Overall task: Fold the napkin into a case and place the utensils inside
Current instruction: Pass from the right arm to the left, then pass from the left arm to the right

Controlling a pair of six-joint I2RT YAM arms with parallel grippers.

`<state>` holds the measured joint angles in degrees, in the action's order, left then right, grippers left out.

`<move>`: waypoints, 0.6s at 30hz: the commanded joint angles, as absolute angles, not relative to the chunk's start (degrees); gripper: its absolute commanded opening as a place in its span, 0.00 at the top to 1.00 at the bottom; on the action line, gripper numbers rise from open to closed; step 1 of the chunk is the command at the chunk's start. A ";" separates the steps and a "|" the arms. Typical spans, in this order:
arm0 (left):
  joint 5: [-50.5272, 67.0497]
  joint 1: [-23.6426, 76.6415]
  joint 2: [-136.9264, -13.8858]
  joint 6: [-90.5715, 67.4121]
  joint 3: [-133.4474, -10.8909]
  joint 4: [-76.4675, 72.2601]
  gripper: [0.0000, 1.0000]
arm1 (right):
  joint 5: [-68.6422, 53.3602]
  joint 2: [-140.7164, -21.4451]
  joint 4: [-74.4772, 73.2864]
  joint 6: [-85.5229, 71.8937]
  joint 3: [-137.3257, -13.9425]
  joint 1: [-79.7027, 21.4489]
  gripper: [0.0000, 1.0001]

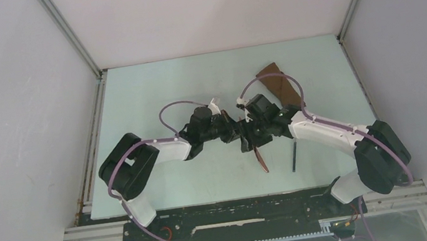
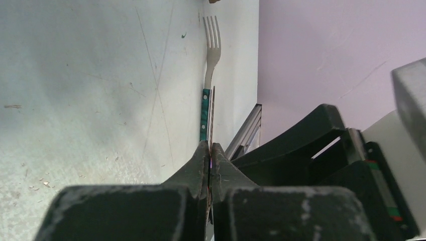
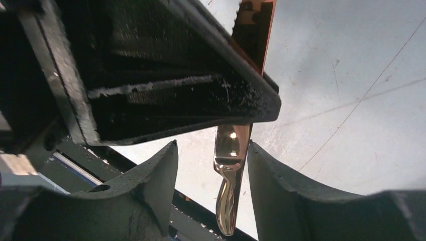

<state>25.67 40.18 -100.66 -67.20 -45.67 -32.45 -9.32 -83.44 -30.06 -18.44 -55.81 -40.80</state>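
Note:
The brown napkin (image 1: 273,82) lies folded at the back right of the table, partly hidden by my right arm. My left gripper (image 1: 236,131) is shut on the knife (image 1: 261,156), which it holds off the table. In the left wrist view the knife (image 2: 212,113) shows edge-on beyond the closed fingertips. My right gripper (image 3: 212,145) is open and straddles the knife's shiny lower end (image 3: 228,196); its right finger (image 3: 271,175) is close against the knife. The dark-handled fork (image 1: 293,155) lies on the table near the front, and the left wrist view shows it too (image 2: 211,55).
The two grippers meet at the middle of the pale green table (image 1: 163,96). Grey walls stand on both sides, with metal rails along the table edges. The black mounting bar (image 1: 243,214) runs along the near edge.

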 commanded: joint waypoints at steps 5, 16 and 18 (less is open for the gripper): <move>25.59 41.18 -97.05 -64.07 -45.17 -33.22 1.00 | -7.29 -83.81 -34.82 -17.39 -60.04 -40.03 0.52; 25.51 41.23 -95.94 -63.46 -45.00 -32.72 1.00 | -4.88 -86.11 -37.32 -16.51 -62.89 -39.73 0.73; 25.36 41.22 -95.89 -63.30 -45.04 -32.46 1.00 | -4.59 -85.81 -37.00 -16.42 -62.94 -39.73 0.74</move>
<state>24.91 40.99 -99.44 -64.18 -44.95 -30.74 -6.66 -85.84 -36.67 -17.65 -60.60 -40.10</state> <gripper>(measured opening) 0.005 0.307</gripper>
